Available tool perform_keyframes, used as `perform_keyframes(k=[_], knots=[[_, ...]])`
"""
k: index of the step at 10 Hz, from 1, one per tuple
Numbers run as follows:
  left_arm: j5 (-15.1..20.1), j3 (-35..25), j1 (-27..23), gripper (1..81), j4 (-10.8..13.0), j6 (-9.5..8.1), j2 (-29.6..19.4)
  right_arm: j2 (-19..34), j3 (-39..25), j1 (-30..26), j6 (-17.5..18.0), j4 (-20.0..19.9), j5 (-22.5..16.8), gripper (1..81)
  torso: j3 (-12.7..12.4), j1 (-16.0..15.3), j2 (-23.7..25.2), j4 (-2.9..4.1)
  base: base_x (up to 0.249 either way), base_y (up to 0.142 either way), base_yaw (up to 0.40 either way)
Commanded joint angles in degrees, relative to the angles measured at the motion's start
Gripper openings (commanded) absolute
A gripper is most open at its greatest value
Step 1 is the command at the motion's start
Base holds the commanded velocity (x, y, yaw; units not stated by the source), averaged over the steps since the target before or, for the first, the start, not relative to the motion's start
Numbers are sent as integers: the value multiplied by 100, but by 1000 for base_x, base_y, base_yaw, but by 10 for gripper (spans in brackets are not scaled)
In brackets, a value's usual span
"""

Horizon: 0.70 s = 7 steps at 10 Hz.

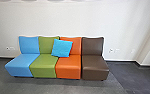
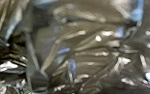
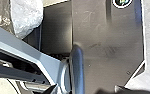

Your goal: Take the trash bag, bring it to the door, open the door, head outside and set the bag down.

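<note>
Your trash bag (image 2: 91,57), glossy crinkled plastic, sits close to the left wrist camera; you can't tell either pincer's state. Ahead: smooth blue seat (image 1: 19,65), green seat (image 1: 44,67), square turquoise cushion (image 1: 62,48), orange seat (image 1: 68,67), brown seat (image 1: 94,65).

Left of the orange seat (image 1: 69,69) come a green seat (image 1: 44,68) and then a blue seat (image 1: 19,67); right of it, a brown seat (image 1: 94,67). A turquoise cushion (image 1: 62,48) leans askew at its backrest's left edge. Behind it rises a white wall (image 1: 73,18), before it gray floor (image 1: 58,86).
</note>
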<state>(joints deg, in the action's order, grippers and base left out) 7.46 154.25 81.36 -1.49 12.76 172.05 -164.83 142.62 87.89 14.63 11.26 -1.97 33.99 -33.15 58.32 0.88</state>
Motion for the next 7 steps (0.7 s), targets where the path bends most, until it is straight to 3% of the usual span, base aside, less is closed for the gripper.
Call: perform_keyframes(k=[1, 6, 7], knots=[[388, -9, -160, 10, 70, 24, -12, -88, 116, -57, -56, 43, -278, 811, -535, 354, -547, 0, 0, 0, 0], [388, 0, -160, 10, 87, 24, 32, -97, 187, 5, -48, 25, -260, 811, -1371, 835, -1403, -2, 0, 0, 0], [388, 0, -159, 10, 87, 16, 32, -88, 195, 23, -48, 7, -224, 811, -992, 935, -1592, -2, 0, 0, 0]])
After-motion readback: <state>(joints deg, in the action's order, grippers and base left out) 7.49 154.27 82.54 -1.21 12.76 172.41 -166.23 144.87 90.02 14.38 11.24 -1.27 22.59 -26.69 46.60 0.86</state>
